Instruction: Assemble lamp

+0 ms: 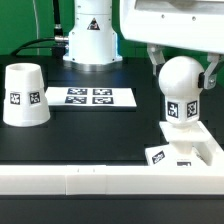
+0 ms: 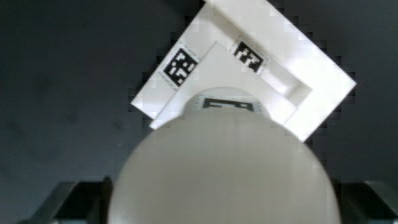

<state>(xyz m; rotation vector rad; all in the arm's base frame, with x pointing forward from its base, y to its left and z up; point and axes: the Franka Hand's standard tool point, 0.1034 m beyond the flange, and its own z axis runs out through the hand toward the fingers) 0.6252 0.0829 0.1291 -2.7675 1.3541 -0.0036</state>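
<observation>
My gripper point(image 1: 181, 70) is shut on the round ball-headed bulb point(image 1: 180, 90) and holds it upright on the blocky square base point(image 1: 190, 146) at the exterior view's right. In the wrist view the bulb point(image 2: 221, 160) fills the near part of the picture, with the dark fingers point(image 2: 71, 200) on either side of it. The tagged base point(image 2: 267, 75) lies beyond the bulb. The tapered shade point(image 1: 24, 95) stands mouth-down on the table at the exterior view's left, far from the gripper.
The marker board point(image 1: 90, 97) lies flat in the middle of the black table. A long white rail point(image 1: 110, 180) runs along the table's front edge. The robot's white pedestal point(image 1: 92, 35) stands at the back.
</observation>
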